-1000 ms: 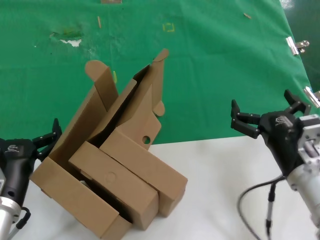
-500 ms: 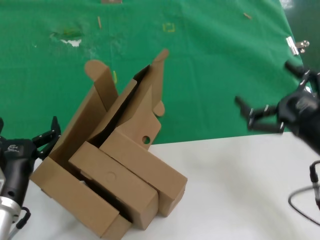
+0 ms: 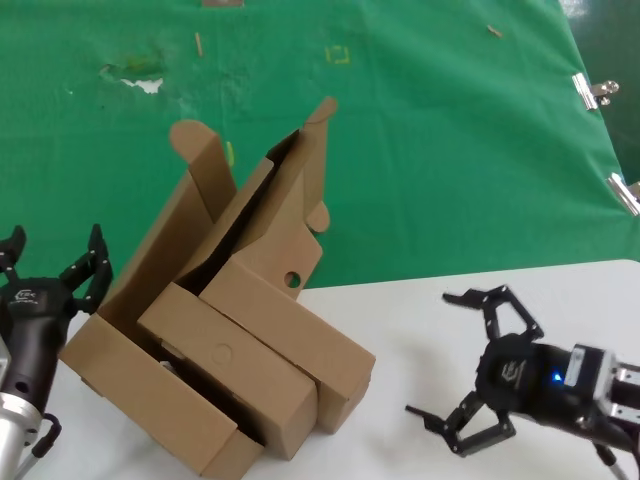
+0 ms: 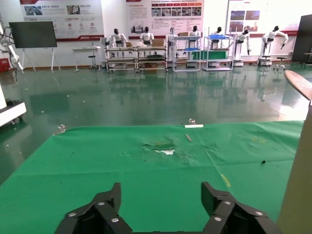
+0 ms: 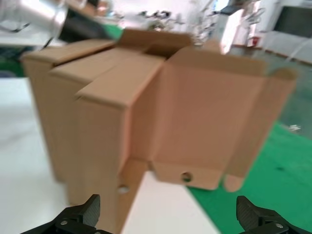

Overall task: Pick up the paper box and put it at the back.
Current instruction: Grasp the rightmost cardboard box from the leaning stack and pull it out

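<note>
Workspace: a white tabletop (image 3: 420,330) in front, butting against a green cloth (image 3: 420,130) behind it. The cloth carries a pale stain (image 3: 140,78) and a few small scraps. Two metal clips (image 3: 595,92) sit on its edge on the robot's right.

The paper box (image 3: 285,290) stands in a fan of three brown cardboard boxes at the cloth/tabletop boundary. It is the one nearest the right gripper's fingers, base on the white tabletop. Its lid is raised and leans back over the green cloth. A small round hole (image 3: 292,280) shows in the front flap, with a rounded ear flap just above it. The middle box (image 3: 225,365) lies against it on the side away from the right gripper. The outer box (image 3: 150,390) lies beyond that, its own lid up with a rounded ear at the top.

Right gripper (image 3: 478,370): low over the white tabletop, fingers spread wide and pointing toward the paper box. They are apart from it and touch nothing. In the right wrist view, both fingertips (image 5: 83,214) frame the box stack (image 5: 146,117), with the holed flap between them and ahead.

Left gripper (image 3: 55,275): just beside the raised lid of the outer box, on the far side of the stack from the right gripper. Fingers open, holding nothing. The left wrist view shows its fingers (image 4: 105,212) parted over the green cloth, with a cardboard edge (image 4: 297,195) at the side. Beyond the cloth, a glossy hall floor with robots on racks.
</note>
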